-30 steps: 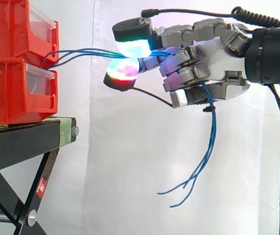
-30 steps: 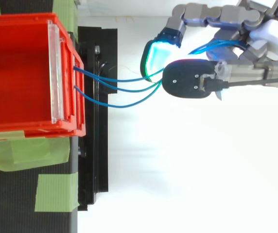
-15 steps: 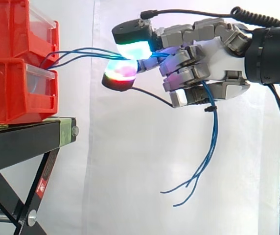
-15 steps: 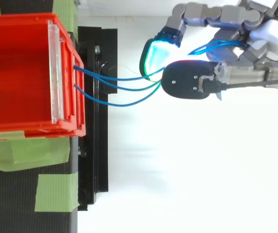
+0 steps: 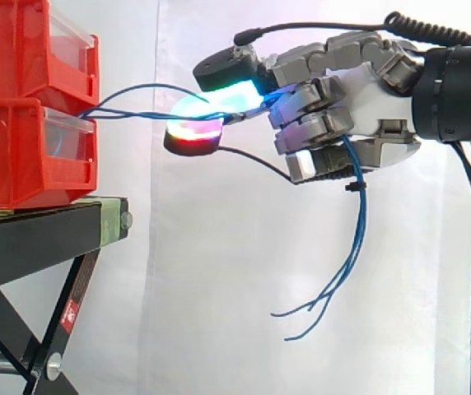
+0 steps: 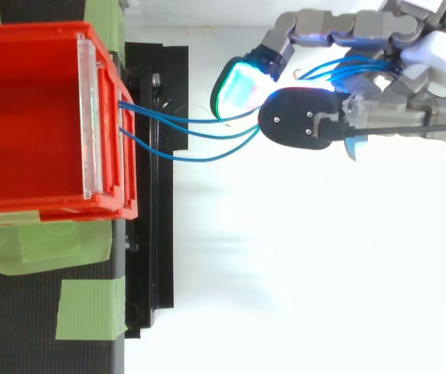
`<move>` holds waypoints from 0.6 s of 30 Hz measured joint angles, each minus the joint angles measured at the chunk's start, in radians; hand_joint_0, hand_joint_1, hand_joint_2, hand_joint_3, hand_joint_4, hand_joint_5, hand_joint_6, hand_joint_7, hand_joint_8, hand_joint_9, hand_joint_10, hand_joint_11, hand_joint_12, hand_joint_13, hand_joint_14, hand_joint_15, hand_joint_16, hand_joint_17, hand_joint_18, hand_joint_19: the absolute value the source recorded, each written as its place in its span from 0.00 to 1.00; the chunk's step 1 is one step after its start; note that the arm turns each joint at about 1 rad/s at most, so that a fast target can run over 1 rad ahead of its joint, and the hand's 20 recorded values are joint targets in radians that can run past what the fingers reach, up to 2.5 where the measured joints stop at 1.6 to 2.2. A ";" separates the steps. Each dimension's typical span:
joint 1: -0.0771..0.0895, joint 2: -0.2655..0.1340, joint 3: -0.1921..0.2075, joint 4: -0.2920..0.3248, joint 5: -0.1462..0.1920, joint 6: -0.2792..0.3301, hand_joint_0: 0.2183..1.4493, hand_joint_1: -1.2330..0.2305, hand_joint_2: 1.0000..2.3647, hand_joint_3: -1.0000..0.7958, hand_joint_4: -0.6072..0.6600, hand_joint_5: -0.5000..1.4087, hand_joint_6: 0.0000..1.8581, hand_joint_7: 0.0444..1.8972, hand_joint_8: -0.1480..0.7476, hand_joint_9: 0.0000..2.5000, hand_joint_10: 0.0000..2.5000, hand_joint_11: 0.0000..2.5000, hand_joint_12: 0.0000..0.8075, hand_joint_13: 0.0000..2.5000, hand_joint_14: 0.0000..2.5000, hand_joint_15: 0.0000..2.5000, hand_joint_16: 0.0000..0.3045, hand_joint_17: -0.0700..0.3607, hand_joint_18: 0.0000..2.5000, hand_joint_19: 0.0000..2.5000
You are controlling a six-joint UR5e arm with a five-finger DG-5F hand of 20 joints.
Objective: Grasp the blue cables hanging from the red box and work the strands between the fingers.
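— What's on the left?
— Two stacked red plastic bins (image 5: pixel 21 99) sit on a black metal stand (image 5: pixel 38 234), at the upper left of the side view.
— And the hand?
— The grey-and-white robot hand (image 5: pixel 367 90) is at the upper right. Its fingers are curled and its glowing pads (image 5: pixel 193 133) pinch the thin blue cables (image 5: pixel 361 214).
— Where do those run?
— Three strands leave the bins' front, span the gap to the pads and pass through the fingers. They dangle below the palm, ends loose and splayed.
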 measured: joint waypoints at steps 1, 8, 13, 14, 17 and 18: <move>0.000 0.000 0.000 0.000 0.000 0.000 0.66 0.37 0.00 0.75 0.70 0.56 0.01 0.73 0.70 0.70 1.00 1.00 0.73 0.78 1.00 0.64 0.84 0.61 1.00 0.23; 0.000 0.000 0.000 0.000 0.000 0.001 0.56 0.32 0.01 0.61 0.72 0.46 0.04 0.75 0.70 0.70 1.00 1.00 0.73 0.78 1.00 0.64 0.84 0.61 1.00 0.23; 0.000 0.000 0.000 -0.001 0.000 0.005 0.53 0.31 0.01 0.43 0.69 0.40 0.13 0.74 0.70 0.70 1.00 1.00 0.73 0.78 1.00 0.64 0.84 0.61 1.00 0.23; 0.000 0.000 0.000 -0.001 0.000 0.006 0.53 0.31 0.02 0.41 0.68 0.39 0.14 0.74 0.70 0.70 1.00 1.00 0.73 0.78 1.00 0.64 0.84 0.61 1.00 0.23; 0.000 0.000 -0.001 -0.003 0.000 0.008 0.52 0.31 0.02 0.39 0.67 0.38 0.18 0.73 0.70 0.70 1.00 1.00 0.73 0.78 1.00 0.64 0.84 0.61 1.00 0.23; 0.000 0.000 -0.001 -0.004 0.000 0.009 0.54 0.31 0.02 0.41 0.68 0.37 0.21 0.72 0.70 0.70 1.00 1.00 0.73 0.78 1.00 0.64 0.84 0.61 1.00 0.23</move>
